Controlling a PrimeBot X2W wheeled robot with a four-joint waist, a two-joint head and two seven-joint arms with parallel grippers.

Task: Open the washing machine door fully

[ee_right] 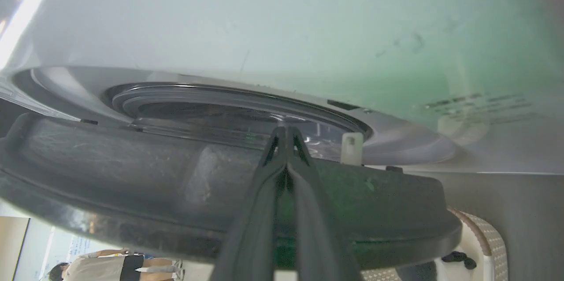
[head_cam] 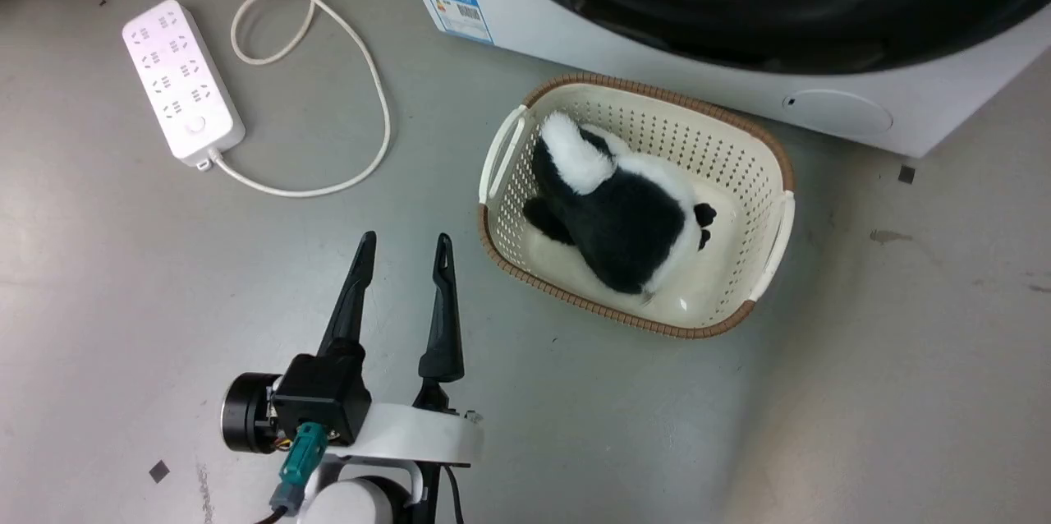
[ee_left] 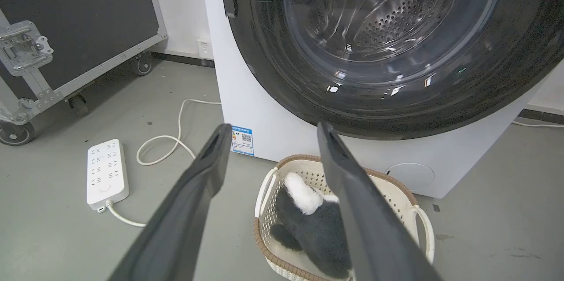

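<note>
I am holding my right gripper [ee_right: 286, 133], fingers pressed together, at the narrow gap between the washing machine door [ee_right: 132, 193] and the washing machine [ee_right: 264, 30], so the door is standing barely ajar with, by my judgement, nearly all its swing left, while my left gripper [head_cam: 406, 241] is hanging spread over the floor [head_cam: 123, 302].

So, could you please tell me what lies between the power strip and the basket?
In the head view, just the strip's white cable, curving across otherwise bare grey floor.
</note>
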